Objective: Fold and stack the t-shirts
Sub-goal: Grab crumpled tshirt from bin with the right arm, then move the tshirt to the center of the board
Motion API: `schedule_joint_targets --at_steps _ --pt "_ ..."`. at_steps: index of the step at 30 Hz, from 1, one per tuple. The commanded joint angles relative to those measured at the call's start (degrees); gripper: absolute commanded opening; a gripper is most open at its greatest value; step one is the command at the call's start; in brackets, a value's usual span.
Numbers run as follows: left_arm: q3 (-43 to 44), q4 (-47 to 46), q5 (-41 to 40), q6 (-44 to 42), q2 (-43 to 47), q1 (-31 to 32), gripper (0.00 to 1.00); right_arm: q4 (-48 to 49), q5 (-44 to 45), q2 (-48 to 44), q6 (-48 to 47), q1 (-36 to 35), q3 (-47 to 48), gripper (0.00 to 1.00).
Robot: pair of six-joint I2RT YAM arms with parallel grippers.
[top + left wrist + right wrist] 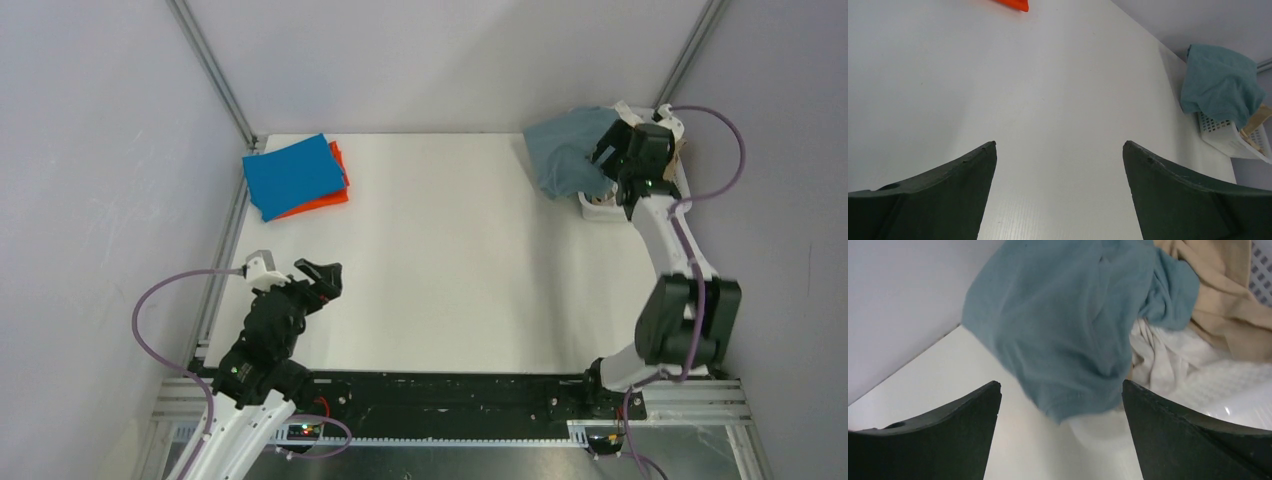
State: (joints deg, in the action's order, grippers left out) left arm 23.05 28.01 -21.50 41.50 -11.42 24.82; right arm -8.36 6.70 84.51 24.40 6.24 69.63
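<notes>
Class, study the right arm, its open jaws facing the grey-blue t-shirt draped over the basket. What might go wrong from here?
1. The grey-blue t-shirt lies against the white garment and the beige garment. The right jaws, closing there, might pinch those too and drag them out.
2. The shirt hangs over the rim of the basket, so pulling it could snag, then shift or tip the basket.

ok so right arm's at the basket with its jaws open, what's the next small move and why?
Probably lower the right gripper and close it on the hanging edge of the grey-blue t-shirt. The gripper is open just above that shirt, which drapes unfolded over the basket rim. The blue t-shirt already lies folded on the orange t-shirt at the far left.
</notes>
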Motion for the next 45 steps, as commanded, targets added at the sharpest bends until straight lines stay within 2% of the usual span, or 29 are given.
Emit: schedule_joint_targets --at_steps 1,6,9,11,13,14,17,21,27,35,42,45 --pt "0.6 -1.6 -2.3 -1.3 0.9 0.1 1.0 3.1 2.7 11.2 -1.4 1.1 9.4 0.93" --pt "0.4 -1.6 -3.4 -1.6 0.7 0.2 1.0 4.4 0.4 19.7 -0.5 1.8 15.0 0.74" --pt "0.3 -1.5 -3.6 -1.7 0.6 0.1 1.0 2.3 1.1 23.4 -0.4 1.8 18.7 0.72" --pt "0.3 -1.5 -3.6 -1.7 0.8 0.1 1.0 0.9 0.9 25.7 -0.9 1.9 20.9 0.64" --pt "0.2 -1.5 -3.6 -1.6 1.1 0.1 1.0 -0.2 0.1 27.7 -1.1 2.0 23.0 0.47" --pt "0.4 -1.5 -3.6 -1.6 1.2 0.1 1.0 -0.8 -0.2 28.2 -1.1 2.0 23.6 0.31" --pt "0.6 -1.5 -3.1 -1.7 1.9 0.1 1.0 -3.8 -1.9 28.8 -1.7 2.0 28.5 0.02" --pt "0.4 -1.5 -3.2 -1.7 2.8 0.2 1.0 -8.4 -1.3 24.9 -2.9 1.9 34.4 0.0" --pt "0.7 -1.6 -2.5 -1.5 3.2 0.2 1.0 -10.4 -3.8 11.0 -6.4 -1.4 36.2 0.0" --pt "2.6 -1.6 -1.0 -0.9 3.4 0.1 1.0 -10.6 -4.5 -3.3 -16.2 -21.8 40.0 0.0" --pt "5.3 -1.5 0.5 -0.1 5.5 0.1 1.0 -8.6 -4.8 -3.7 -18.7 -37.3 49.4 0.0" --pt "6.3 -1.2 1.9 0.2 6.8 0.1 0.98 -8.9 -3.6 -1.9 -19.6 -41.1 53.7 0.0"
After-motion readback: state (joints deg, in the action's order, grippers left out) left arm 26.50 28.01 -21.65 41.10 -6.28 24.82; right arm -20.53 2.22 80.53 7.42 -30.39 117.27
